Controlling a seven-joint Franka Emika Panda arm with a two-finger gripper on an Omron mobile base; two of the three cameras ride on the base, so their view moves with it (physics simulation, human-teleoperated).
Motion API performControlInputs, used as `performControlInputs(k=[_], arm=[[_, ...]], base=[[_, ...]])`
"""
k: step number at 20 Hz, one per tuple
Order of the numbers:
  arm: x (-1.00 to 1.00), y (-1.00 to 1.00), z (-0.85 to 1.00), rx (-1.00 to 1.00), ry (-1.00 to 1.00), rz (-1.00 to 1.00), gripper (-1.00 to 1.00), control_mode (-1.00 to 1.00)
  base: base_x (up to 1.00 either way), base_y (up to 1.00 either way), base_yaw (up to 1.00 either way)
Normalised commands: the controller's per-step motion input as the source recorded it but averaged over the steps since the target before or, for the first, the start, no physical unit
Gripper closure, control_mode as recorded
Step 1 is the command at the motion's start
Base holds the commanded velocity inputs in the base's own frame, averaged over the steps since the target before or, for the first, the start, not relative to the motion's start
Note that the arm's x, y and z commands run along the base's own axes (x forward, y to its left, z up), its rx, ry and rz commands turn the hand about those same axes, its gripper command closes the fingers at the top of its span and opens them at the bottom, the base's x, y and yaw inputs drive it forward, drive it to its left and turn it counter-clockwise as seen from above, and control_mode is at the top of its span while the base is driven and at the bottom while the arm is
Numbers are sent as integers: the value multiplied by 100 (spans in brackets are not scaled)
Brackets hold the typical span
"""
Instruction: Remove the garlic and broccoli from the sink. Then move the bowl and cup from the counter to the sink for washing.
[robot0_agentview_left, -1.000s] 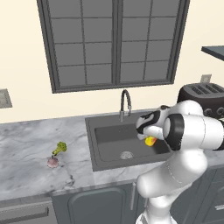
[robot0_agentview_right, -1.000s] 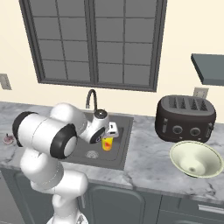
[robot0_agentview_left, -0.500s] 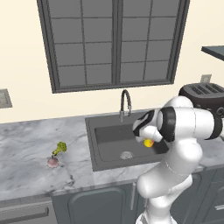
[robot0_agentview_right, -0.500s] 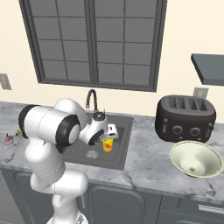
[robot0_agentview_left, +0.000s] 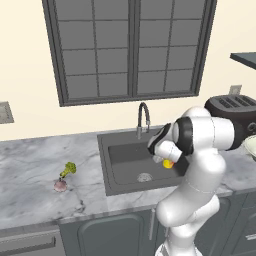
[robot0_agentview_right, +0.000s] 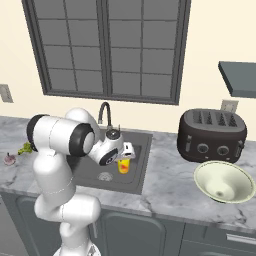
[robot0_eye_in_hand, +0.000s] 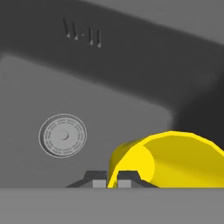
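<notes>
Over the sink (robot0_agentview_left: 116, 150), right of the drain disc (robot0_eye_in_hand: 62, 135): claw (robot0_eye_in_hand: 112, 178) clenched on the rim of the yellow cup (robot0_eye_in_hand: 168, 159), fingertips pinching the wall at its open mouth. Cup (robot0_agentview_right: 123, 165) hanging tilted just below the claw, above the basin floor, not touching it. Left on the counter (robot0_agentview_left: 30, 165): broccoli (robot0_agentview_left: 68, 169) just beside garlic (robot0_agentview_left: 60, 185). Right of the sink, near the toaster (robot0_agentview_right: 212, 134): bowl (robot0_agentview_right: 223, 182) on the counter.

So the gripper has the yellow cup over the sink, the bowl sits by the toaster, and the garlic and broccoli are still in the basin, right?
Not quite: the garlic and broccoli lie on the counter left of the sink, as the left base view shows. The rest holds.
</notes>
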Motion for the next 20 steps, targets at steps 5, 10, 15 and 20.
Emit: performControlInputs(k=[5, 10, 15, 20], arm=[[14, 0, -17, 0, 0, 0, 100, -100], [13, 0, -16, 0, 0, 0, 100, -100], [14, -2, -17, 0, -1, 0, 100, -100], [17, -5, -16, 0, 0, 0, 100, -100]], base=[[0, 0, 0], [0, 0, 0], [0, 0, 0], [0, 0, 0]])
